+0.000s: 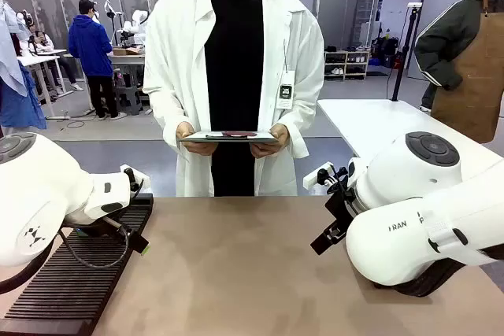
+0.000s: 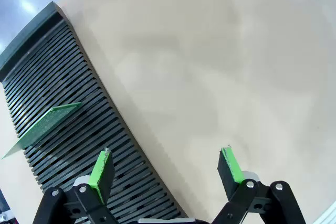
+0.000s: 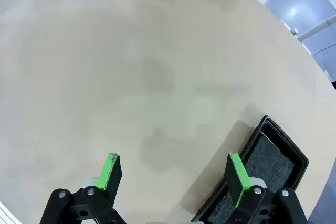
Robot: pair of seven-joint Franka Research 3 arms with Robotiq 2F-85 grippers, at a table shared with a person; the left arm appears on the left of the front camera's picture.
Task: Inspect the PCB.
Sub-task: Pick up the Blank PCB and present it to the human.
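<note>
Left wrist view: the thin green rectangular circuit board stands slotted in the black ribbed rack. Your left gripper, over the rack's edge, and right gripper, well apart from it, gape empty. Pickup seems next: pinch the board's rim.

The count was 1 table, 1 green PCB, 1 black slotted rack and 1 shallow black tray. There were 2 white arms, the left arm and the right arm. They carried 2 grippers, the left gripper and the right gripper, each with 2 green pads. 1 person at the table had 2 hands and 1 dark slab.
</note>
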